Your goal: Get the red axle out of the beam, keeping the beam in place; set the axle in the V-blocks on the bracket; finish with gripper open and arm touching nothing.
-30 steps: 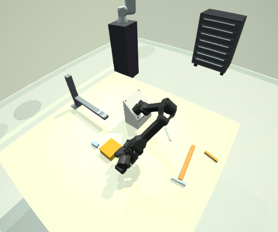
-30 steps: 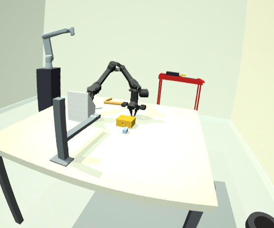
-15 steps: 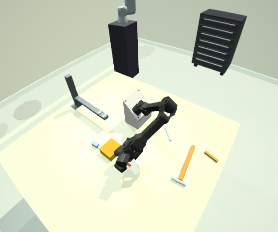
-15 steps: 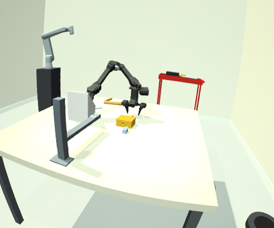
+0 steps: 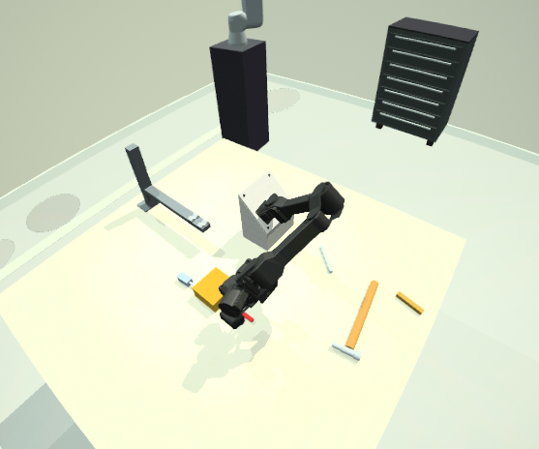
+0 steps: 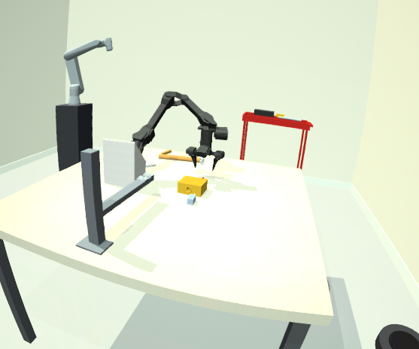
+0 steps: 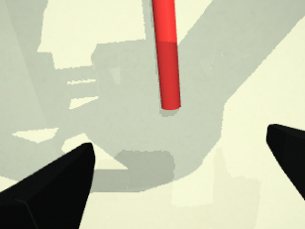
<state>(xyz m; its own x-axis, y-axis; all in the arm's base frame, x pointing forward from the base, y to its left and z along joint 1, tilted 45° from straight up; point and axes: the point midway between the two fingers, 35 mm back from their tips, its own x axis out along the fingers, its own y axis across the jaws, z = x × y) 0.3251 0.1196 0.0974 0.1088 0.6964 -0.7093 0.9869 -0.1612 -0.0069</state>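
Possibly missing the red rod (image 5: 248, 316) (image 7: 166, 58), poking out of the yellow block (image 5: 213, 286) (image 6: 192, 186), w/ gripper (image 6: 204, 168) (image 7: 180, 142) wide, empty & above; block could drag if pulled askew, e.g. via friction.

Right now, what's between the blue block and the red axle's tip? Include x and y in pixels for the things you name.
The yellow beam (image 5: 209, 290) (image 6: 192, 180) lies between the blue block (image 5: 183, 278) (image 6: 191, 199) and the exposed tip of the red axle (image 5: 249, 317) (image 7: 168, 73), as the top view shows.
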